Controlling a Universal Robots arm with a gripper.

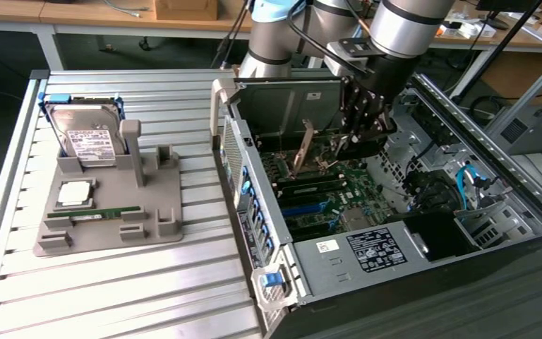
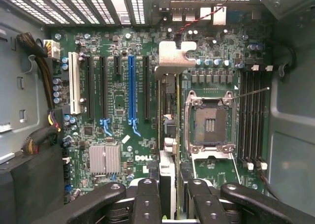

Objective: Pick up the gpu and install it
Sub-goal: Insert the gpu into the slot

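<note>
Hand [image 1: 360, 138] grips gpu [image 1: 302, 150], edge-on above motherboard [image 2: 123, 86].

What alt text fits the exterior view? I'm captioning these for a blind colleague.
A robot arm's gripper holds the gpu, a thin tan card, tilted above the motherboard inside an open computer case. On a grey holder tray toward the exterior view's left stand a hard drive, a processor and a memory stick.

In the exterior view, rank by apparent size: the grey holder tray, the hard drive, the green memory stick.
1. Grey holder tray
2. Hard drive
3. Green memory stick

All sit at similar distance, so the order holds.
</note>
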